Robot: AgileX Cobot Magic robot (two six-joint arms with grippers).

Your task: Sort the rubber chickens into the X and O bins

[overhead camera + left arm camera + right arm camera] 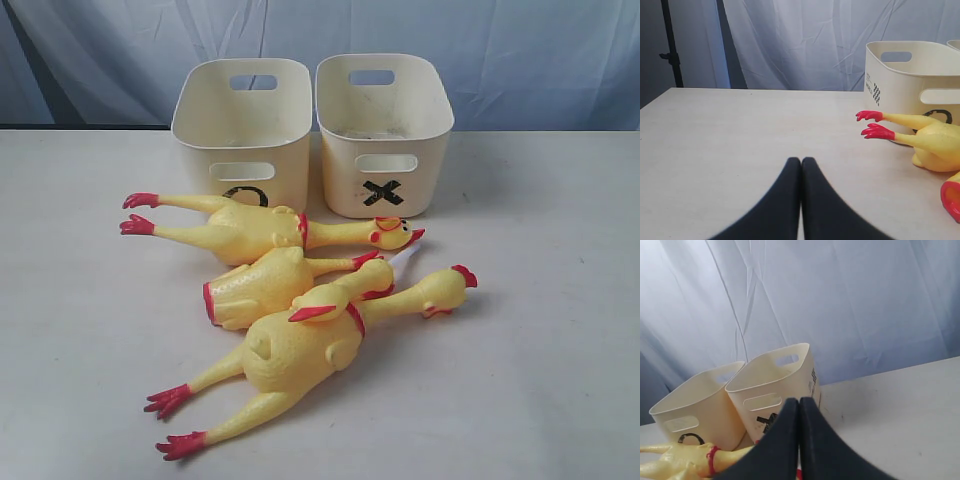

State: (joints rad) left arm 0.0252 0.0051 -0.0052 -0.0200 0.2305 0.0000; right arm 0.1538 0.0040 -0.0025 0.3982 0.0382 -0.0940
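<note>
Three yellow rubber chickens lie bunched in front of the bins. One large chicken lies just before the O bin, its head near the X bin. A smaller chicken lies behind the other large chicken, and its head rests on that large one. Neither gripper shows in the exterior view. My left gripper is shut and empty over bare table, left of the back chicken's red feet. My right gripper is shut and empty, in front of the X bin.
Both bins stand side by side at the table's back edge, before a pale curtain. The O bin shows in the left wrist view and the O bin in the right wrist view. A black stand rises beyond the table's left end.
</note>
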